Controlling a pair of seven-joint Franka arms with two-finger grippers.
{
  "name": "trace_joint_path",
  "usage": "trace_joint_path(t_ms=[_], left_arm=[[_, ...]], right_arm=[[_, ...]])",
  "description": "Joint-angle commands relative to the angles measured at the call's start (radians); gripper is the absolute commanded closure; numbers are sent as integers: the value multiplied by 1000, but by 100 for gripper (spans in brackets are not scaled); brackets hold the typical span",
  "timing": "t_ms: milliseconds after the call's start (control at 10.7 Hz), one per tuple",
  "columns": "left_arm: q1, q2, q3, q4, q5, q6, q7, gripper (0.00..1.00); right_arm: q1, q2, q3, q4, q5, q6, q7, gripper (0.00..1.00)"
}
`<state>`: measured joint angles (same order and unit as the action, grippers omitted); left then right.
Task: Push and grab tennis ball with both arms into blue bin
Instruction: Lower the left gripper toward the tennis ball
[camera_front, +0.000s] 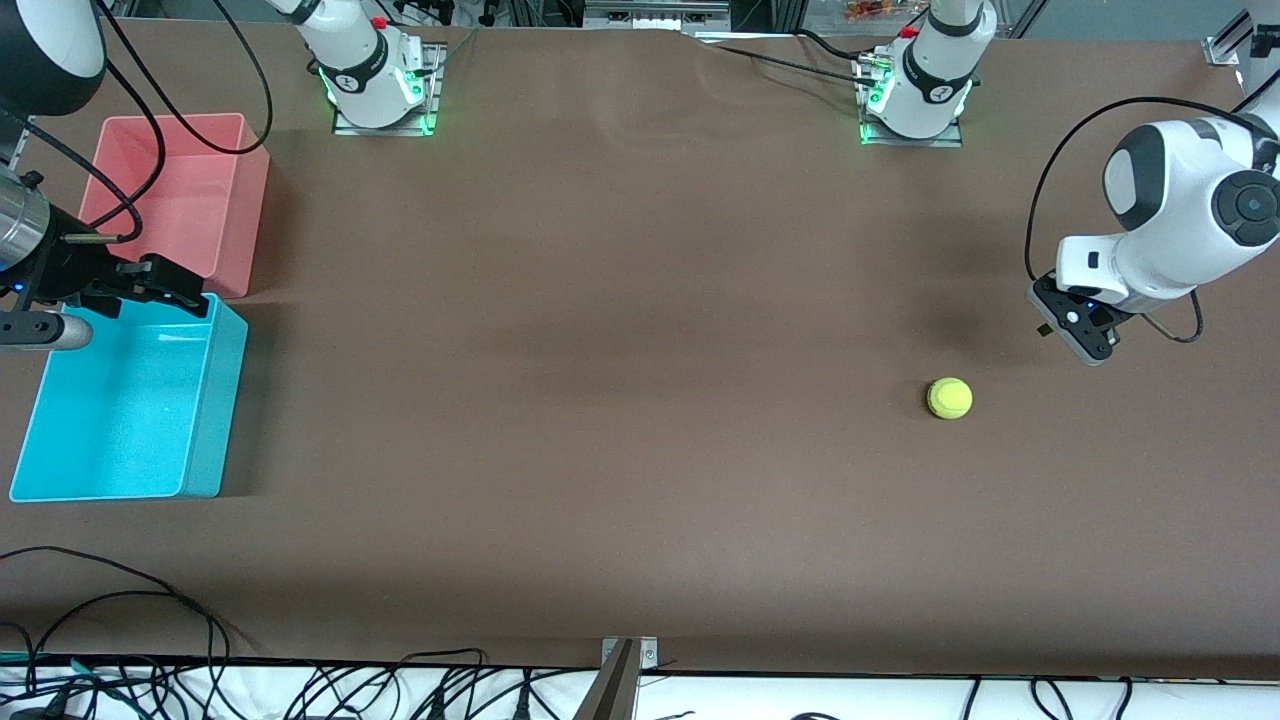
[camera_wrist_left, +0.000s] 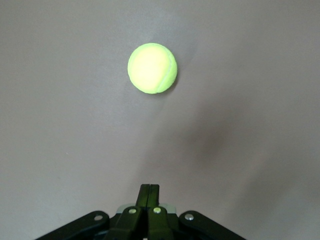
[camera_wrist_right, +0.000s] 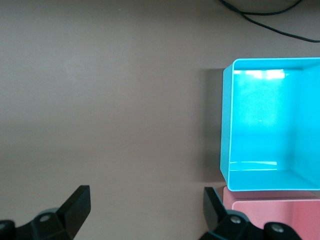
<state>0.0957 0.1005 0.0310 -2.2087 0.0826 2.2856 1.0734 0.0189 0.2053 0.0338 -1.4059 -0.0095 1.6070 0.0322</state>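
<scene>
Resting on the brown table (camera_front: 620, 300) toward the left arm's end, the tennis ball (camera_front: 949, 398) touches neither gripper. The left gripper (camera_front: 1072, 330) hangs in the air near the ball, its fingers (camera_wrist_left: 149, 192) pressed together. The right gripper (camera_front: 165, 285) hangs at the right arm's end of the table, over the edge of the blue bin (camera_front: 215, 400), its fingers (camera_wrist_right: 79, 200) spread wide with nothing between them. The pink bin (camera_front: 250, 200) stands just beside the blue bin, farther from the front camera.
</scene>
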Motion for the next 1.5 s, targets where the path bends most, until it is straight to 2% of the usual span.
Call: trace_joint_path(t_ms=[0,281,562,750,938,1406], left_arm=[[-5,74,33,0,-61,101,169,100],[-5,126,33,9,-99,115,215,100],[-14,156,33,11,-168,140,339,100],[-17,171,33,10,-166,144,411,100],[-17,209,33,11,-167,213,505,100],[-22,320,33,64,-161,305,527,100]], right_arm=[[-1,-7,-3,-13,14,10,-15,0],[-1,-6,-3,-13,13,19,-15,0],[1,-6,-3,-13,13,19,-15,0],[1,-4,-3,-13,13,19,-15,0],[3,-4,-2,-13,13,19,-14,0],[3,-4,0,-13,5,28,-12,0]])
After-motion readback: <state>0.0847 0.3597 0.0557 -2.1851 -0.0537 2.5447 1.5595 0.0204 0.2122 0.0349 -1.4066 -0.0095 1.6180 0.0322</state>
